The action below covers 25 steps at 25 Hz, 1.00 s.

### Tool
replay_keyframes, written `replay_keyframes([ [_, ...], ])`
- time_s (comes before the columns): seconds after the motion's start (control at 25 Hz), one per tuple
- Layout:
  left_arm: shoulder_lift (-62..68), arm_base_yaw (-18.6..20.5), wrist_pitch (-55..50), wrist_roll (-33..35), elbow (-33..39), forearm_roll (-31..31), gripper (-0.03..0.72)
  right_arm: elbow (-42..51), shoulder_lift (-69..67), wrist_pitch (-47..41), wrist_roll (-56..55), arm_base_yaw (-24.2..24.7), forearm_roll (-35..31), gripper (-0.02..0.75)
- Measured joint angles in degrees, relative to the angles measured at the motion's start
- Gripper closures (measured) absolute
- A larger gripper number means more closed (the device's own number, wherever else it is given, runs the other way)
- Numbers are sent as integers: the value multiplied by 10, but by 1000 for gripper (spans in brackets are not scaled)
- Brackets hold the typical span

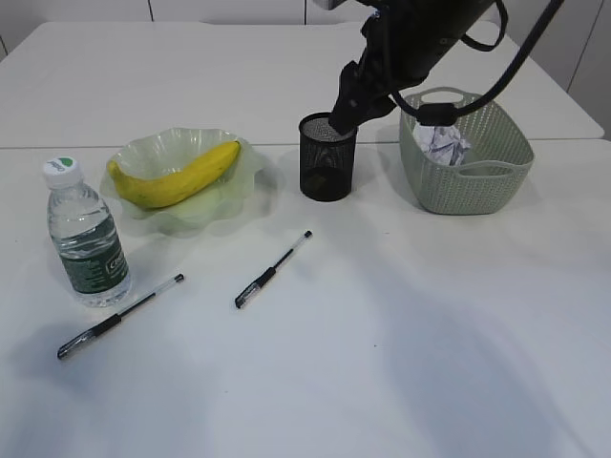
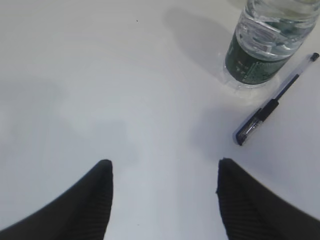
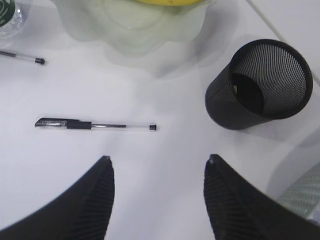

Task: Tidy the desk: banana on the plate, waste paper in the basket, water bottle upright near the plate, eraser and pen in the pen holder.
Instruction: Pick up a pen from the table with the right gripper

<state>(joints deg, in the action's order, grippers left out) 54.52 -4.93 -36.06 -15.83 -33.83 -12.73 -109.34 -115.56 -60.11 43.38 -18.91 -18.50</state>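
The bench was white and carried all task items. Nearest the exterior camera, one pen lay flat at the left front, with its far tip just beside the base of the water bottle. The bottle stood upright, cap on, near the left side of the plate. A second pen lay flat near the bench centre, apart from the first pen and in front of the pen holder.

The left tool hung over bare bench surface with its fingers spread and nothing between them; the bottle base and first pen lay ahead and to its right.

Farther back, the banana rested on the pale green plate. The black mesh pen holder stood upright to the right of the plate. The right tool hovered beside the holder rim, fingers spread and empty, with the centre pen just ahead of it. In the exterior view, the right arm partly covered the holder's rear rim.

The basket stood at the right rear, with crumpled waste paper inside it. No eraser could be identified; a small shape inside the holder was too dark to tell.
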Motion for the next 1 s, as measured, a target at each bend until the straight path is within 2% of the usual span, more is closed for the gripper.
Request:
replay_keyframes([
  [0.28,0,0,-1,0,0,14,222,0,3,-96,-4,0,7,311],
  [0.72,0,0,-1,0,0,15,223,0,3,-104,-14,0,8,357],
  [1.0,0,0,-1,0,0,17,228,0,3,-105,113,0,-4,362],
])
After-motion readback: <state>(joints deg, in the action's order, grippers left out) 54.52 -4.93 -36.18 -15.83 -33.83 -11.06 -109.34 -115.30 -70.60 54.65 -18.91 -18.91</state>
